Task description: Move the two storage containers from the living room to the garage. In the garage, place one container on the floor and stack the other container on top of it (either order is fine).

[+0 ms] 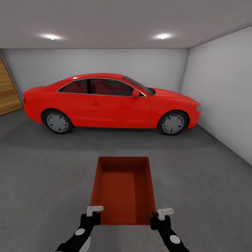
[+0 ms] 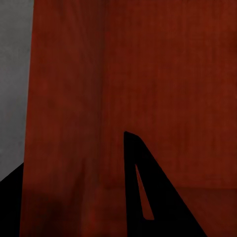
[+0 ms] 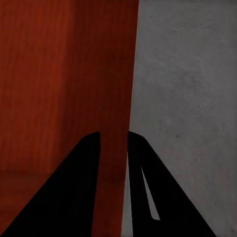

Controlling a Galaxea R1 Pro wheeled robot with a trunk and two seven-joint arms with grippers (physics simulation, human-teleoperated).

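One orange-red open-topped storage container (image 1: 122, 190) is in front of me over the dark grey garage floor (image 1: 42, 175). My left gripper (image 1: 93, 214) is shut on its left wall at the near corner, and my right gripper (image 1: 160, 216) is shut on its right wall at the near corner. In the left wrist view the container wall (image 2: 74, 123) runs between the black fingers (image 2: 148, 197). The right wrist view shows the thin wall (image 3: 114, 148) pinched between the two fingers (image 3: 79, 192). I cannot tell whether the container touches the floor.
A red car (image 1: 108, 101) stands side-on across the garage a few metres ahead. A wooden slatted door (image 1: 7, 91) is at the far left, a white-grey wall (image 1: 224, 105) on the right. Open concrete lies between me and the car.
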